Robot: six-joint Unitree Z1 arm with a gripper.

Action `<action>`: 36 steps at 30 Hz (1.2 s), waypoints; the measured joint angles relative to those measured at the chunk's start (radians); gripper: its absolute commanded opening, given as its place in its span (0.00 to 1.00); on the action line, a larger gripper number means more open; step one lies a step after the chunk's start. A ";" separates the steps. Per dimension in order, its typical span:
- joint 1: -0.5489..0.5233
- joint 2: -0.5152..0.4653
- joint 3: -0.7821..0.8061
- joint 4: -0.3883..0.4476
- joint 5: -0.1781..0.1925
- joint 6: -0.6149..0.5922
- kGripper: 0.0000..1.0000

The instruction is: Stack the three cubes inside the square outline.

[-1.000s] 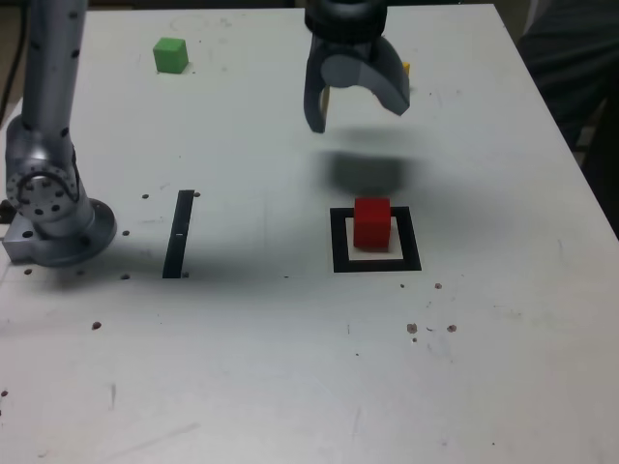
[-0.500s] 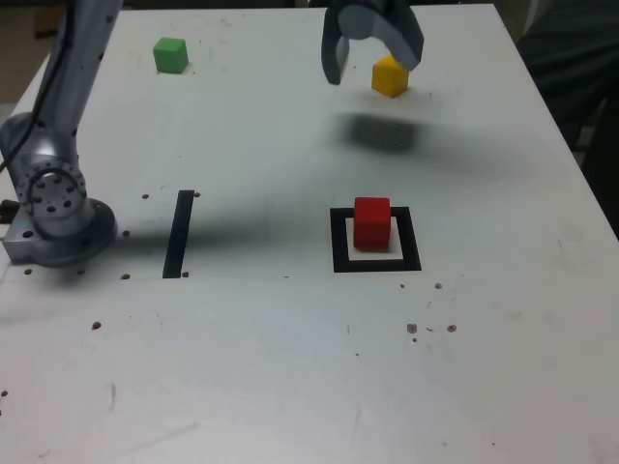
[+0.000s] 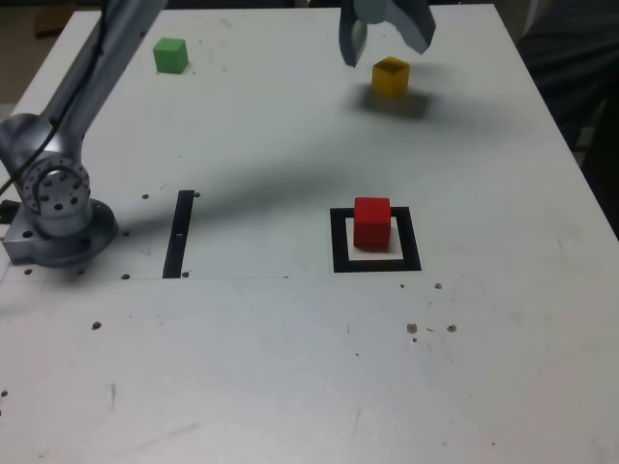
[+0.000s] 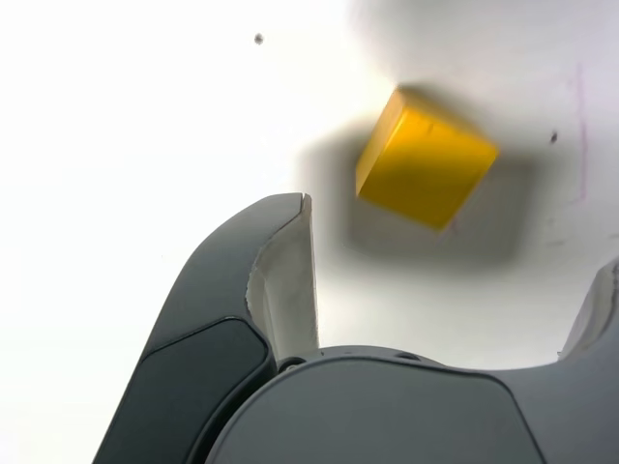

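Cubes first: the red cube (image 3: 371, 222) sits alone inside the square outline (image 3: 338, 253), so the stack has only its base. Over the last second the gripper (image 3: 385, 37) has swung away from above the red cube toward the table's (image 3: 290, 367) far edge and now hangs spread wide and empty over the yellow cube (image 3: 391, 76), likely the next pick. That cube lies near the far edge; bare tabletop surrounds it. The green cube (image 3: 170, 55) sits well off toward the exterior view's left.

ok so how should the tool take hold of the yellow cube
Grip the small solid yellow cube across two opposite flat side faces, coming straight down from above. It sits flat on the white table with nothing beside it, slightly turned relative to the open tool, so rotate to square up first.
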 measured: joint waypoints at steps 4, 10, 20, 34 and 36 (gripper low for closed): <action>0.006 0.065 -0.091 0.024 0.002 0.021 1.00; 0.006 0.097 -0.134 0.032 0.042 0.055 1.00; -0.007 0.098 -0.135 0.020 0.110 0.294 1.00; -0.014 0.099 -0.130 0.019 0.140 0.358 0.99; -0.017 0.106 -0.130 0.018 0.140 0.358 0.99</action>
